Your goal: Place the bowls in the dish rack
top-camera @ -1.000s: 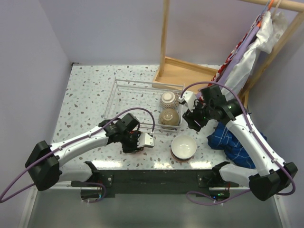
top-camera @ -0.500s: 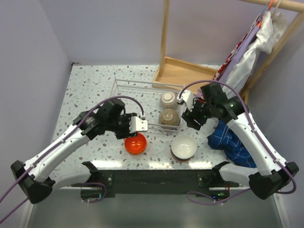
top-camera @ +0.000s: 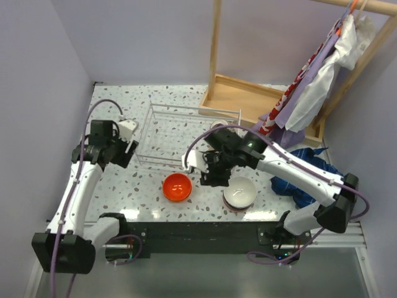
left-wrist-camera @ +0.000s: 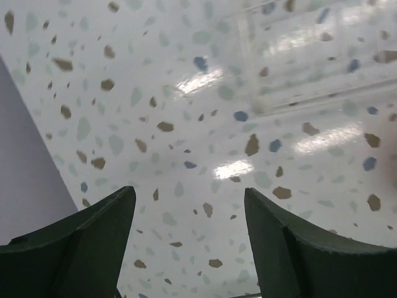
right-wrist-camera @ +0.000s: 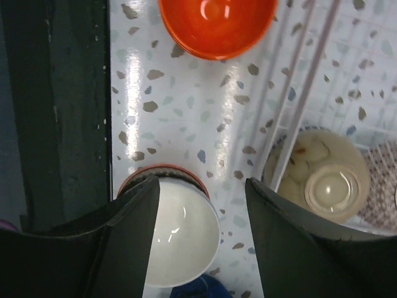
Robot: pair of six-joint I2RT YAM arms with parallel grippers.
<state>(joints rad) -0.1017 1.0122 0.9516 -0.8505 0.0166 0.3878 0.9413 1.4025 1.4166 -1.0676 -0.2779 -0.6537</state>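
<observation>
Orange bowl [top-camera: 177,186]: on table [top-camera: 118,180], just beside dish rack [top-camera: 162,133]
White bowl [top-camera: 239,192]: under right gripper [right-wrist-camera: 201,183], fingers spread, empty
Left gripper [left-wrist-camera: 189,205]: spread, empty, over table

The orange bowl [top-camera: 177,187] is glossy, the speckled table [top-camera: 142,186] smooth and shiny, the dish rack [top-camera: 180,133] thin silvery wire.

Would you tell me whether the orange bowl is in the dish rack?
Out: the orange bowl sits on the table, just outside the dish rack.
</observation>
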